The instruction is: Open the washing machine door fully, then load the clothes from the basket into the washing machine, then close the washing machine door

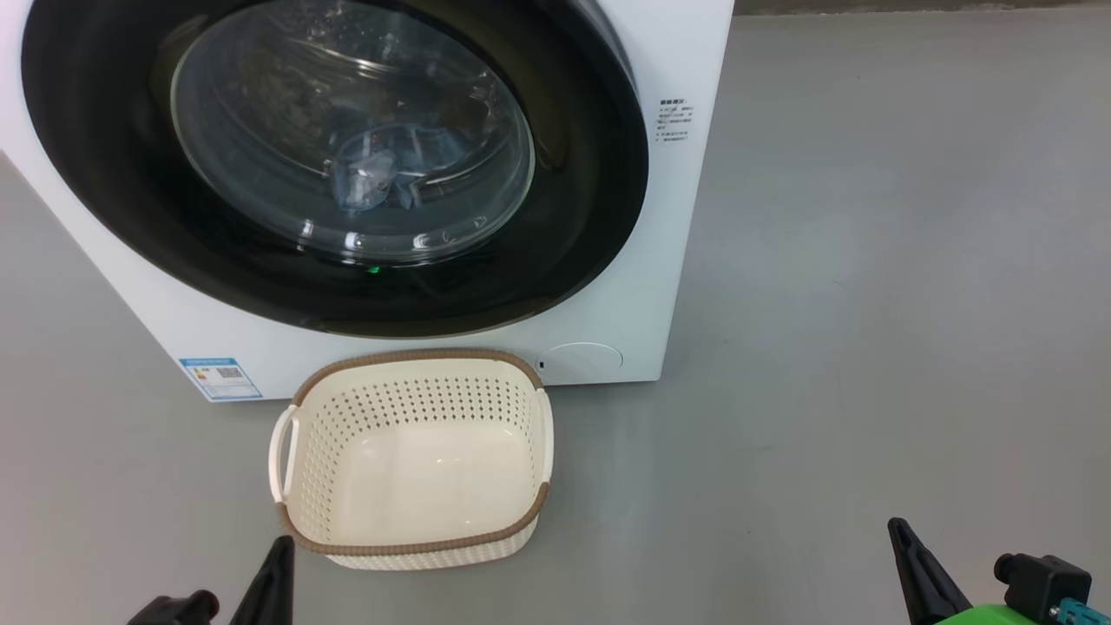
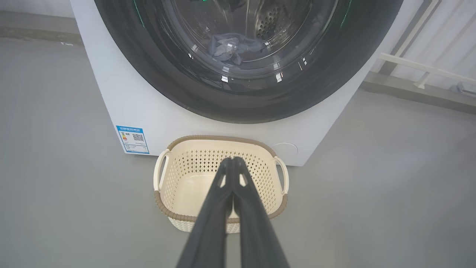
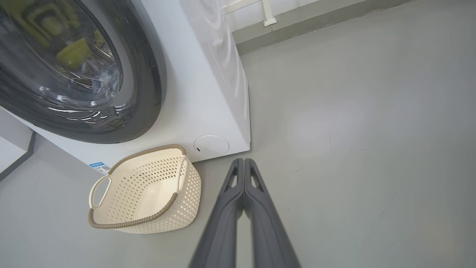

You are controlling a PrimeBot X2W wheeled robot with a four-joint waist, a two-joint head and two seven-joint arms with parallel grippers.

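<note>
**Entry: both grippers idle, load behind a shut door**

Left gripper [image 2: 232,160]: the two dark fingers pressed together along their length, clenched on nothing; it hangs above the near side of the basket [image 1: 413,355], apart from it.

Right gripper [image 3: 243,160]: fingers likewise closed tip to tip and empty; over bare floor [image 1: 868,260], to the right of the basket and near the machine's front right corner.

Basket: standing on the floor just in front of the washing machine [image 1: 608,304], nothing in it; pale bottom bare.

Clothes [image 1: 373,174]: a blue-grey bundle seen through the glass, lying low in the steel drum.

Washing machine door [image 1: 260,286]: black rim appears to lie flat against the white front; no gap to be made out in the right wrist view.

Blue sticker [image 1: 220,378]: low on the front panel, left of the basket.

Judgement: loading looks done and the closing step at or near its end; whether the latch has caught cannot be told. Any finishing push is best made with closed fingertips on the black rim, not the bulging glass, square to the panel and steady; the arm should pass over the basket without knocking it.
</note>
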